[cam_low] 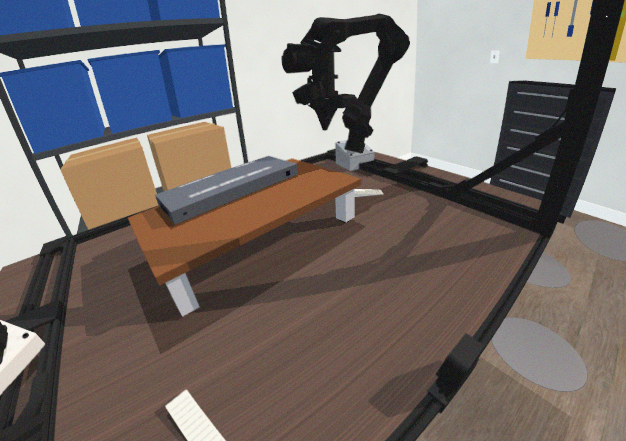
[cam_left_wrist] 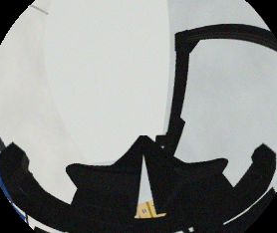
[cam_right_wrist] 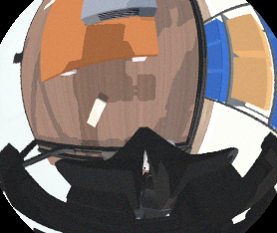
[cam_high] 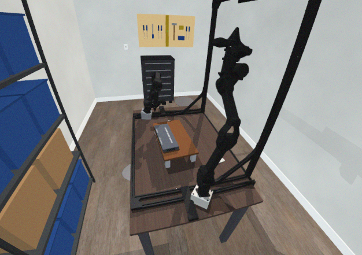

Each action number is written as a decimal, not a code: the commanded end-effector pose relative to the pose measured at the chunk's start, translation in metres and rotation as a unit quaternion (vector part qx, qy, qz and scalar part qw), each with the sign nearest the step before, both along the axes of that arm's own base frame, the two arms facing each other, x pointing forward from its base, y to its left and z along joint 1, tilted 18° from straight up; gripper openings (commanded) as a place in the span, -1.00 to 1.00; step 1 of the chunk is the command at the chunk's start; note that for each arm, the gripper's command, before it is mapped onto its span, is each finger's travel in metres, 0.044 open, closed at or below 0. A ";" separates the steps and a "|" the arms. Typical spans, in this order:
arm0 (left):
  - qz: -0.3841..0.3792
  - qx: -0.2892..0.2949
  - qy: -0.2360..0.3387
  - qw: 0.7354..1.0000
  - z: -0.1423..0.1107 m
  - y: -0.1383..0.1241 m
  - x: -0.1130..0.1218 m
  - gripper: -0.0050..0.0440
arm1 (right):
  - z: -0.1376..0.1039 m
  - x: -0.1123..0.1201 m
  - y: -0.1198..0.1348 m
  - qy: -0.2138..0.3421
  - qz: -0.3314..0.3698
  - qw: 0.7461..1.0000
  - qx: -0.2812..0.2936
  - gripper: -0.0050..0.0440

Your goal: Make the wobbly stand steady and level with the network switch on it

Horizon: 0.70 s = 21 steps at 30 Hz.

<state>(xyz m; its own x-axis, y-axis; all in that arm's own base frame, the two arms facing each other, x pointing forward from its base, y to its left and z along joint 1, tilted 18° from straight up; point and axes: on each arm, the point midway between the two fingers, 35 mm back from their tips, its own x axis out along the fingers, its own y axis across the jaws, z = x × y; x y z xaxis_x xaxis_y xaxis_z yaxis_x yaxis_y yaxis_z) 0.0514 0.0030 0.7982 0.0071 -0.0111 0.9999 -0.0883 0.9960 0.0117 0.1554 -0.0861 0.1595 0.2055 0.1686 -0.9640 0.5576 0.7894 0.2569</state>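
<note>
The stand, an orange board [cam_high: 187, 142] [cam_low: 262, 213] [cam_right_wrist: 63, 47] on pale legs, is on the table and looks slightly tilted; which feet touch is unclear. The grey network switch [cam_high: 167, 138] [cam_low: 227, 186] [cam_right_wrist: 118, 9] lies on the board along one long side. One white wedge [cam_low: 371, 192] [cam_right_wrist: 97, 112] lies beyond one end of the stand. Another wedge [cam_low: 194, 416] [cam_high: 222, 160] lies apart from it, near the left arm. My left gripper [cam_high: 237, 28] [cam_left_wrist: 142, 138] is shut and empty, raised high, pointing up. My right gripper [cam_low: 325, 126] [cam_right_wrist: 143, 130] is shut and empty above its end of the table.
A black frame [cam_high: 133, 155] [cam_low: 510, 284] runs around the table, with tall uprights on one side. Shelves with blue bins [cam_high: 20, 129] [cam_low: 131, 89] stand off one side. A dark drawer cabinet [cam_high: 158, 67] [cam_low: 535, 137] stands behind the right arm.
</note>
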 end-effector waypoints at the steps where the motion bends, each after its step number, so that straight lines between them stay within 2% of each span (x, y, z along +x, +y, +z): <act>1: -0.003 0.000 0.114 0.993 -0.014 0.003 0.068 -0.80 | 0.000 0.000 0.000 0.000 0.000 1.000 0.000 -0.80; 6: -0.008 -0.004 0.263 0.965 -0.052 0.007 0.149 -0.80 | 0.000 0.000 0.000 0.000 0.000 1.000 0.000 -0.80; 12: -0.008 -0.004 0.263 0.965 -0.052 0.007 0.149 -0.80 | 0.000 0.000 0.000 0.000 0.000 1.000 0.000 -0.80; 16: -0.012 -0.009 0.356 0.934 -0.086 0.010 0.198 -0.80 | 0.000 0.000 0.000 0.000 0.000 1.000 0.000 -0.80; 21: -0.020 -0.013 0.482 0.876 -0.147 0.012 0.253 -0.80 | 0.000 0.000 0.000 0.000 0.000 1.000 0.000 -0.80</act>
